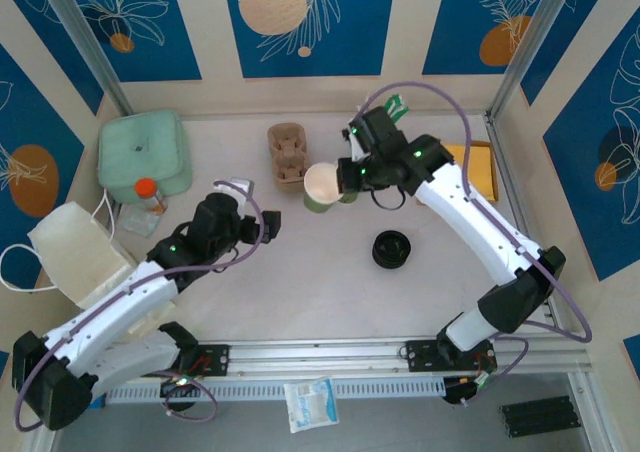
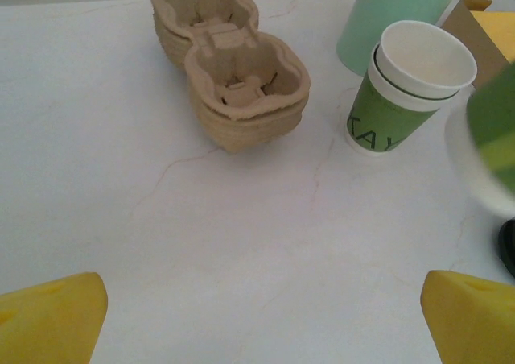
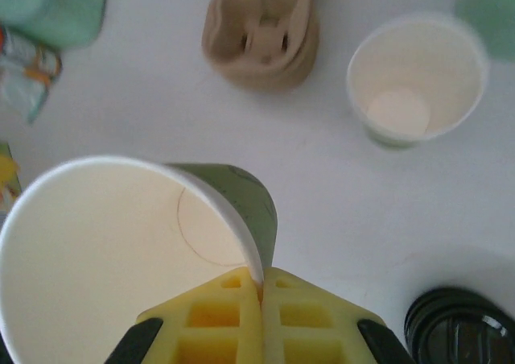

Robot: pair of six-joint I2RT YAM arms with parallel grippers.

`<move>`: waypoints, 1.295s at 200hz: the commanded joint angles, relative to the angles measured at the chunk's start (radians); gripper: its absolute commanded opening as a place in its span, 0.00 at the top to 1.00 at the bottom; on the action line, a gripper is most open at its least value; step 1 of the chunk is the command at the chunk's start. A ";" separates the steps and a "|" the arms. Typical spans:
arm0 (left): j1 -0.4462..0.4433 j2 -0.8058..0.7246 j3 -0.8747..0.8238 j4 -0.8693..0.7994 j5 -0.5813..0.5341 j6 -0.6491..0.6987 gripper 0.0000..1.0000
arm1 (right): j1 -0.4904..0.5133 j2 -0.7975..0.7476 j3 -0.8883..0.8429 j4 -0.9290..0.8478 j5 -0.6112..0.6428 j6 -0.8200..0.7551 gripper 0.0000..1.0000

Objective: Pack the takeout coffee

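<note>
The paper cup (image 3: 121, 259) is white card with a green outer band. It is round-mouthed, open and has no lid on it. It hangs tilted from the right gripper (image 3: 262, 282), whose yellow grid-moulded fingers are pressed together on the thin rim wall. The cup is over the back-middle of the table, near the cup carrier (image 1: 288, 157), a stack of brown moulded-pulp trays with two rounded wells and a rough, fibrous skin. The cup's base is well clear of the table.

Near it stand two nested cups (image 2: 410, 82) of the same make, and behind those is a taller, smooth mint-green cup (image 2: 394, 18). The lid (image 1: 391, 248), round, black, ringed plastic, lies on the table nearer the right arm, apart from the cup. The left gripper (image 2: 265, 299) is empty, its yellow fingers spread wide, high over bare table.

The table (image 2: 161, 219) is smooth and white with faint grey veins, like marble. A mint-green lidded tub (image 1: 145, 152) and a small orange-capped bottle (image 1: 148, 194) sit at the back left, and a cardboard box (image 1: 478, 167) with a yellow inside sits at the back right. The walls are cream and deep-blue panels with white leaf outlines and orange discs, and metal posts stand at the corners.

The green band on the nested cups carries dark letters beginning "TAK"; the rest curves out of sight.
</note>
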 commanded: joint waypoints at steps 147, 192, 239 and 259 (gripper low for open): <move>-0.012 -0.012 -0.018 -0.070 0.033 -0.067 0.01 | 0.114 0.064 -0.422 0.243 0.100 0.167 1.00; -0.014 0.022 -0.005 -0.055 0.044 -0.071 0.01 | 0.105 0.066 -0.461 0.272 0.083 0.169 0.88; -0.016 0.039 0.016 -0.055 0.052 -0.063 0.00 | 0.098 0.001 -0.418 0.209 0.084 0.161 0.64; -0.020 0.044 0.027 -0.056 0.056 -0.060 0.01 | 0.085 -0.056 -0.389 0.164 0.087 0.157 0.55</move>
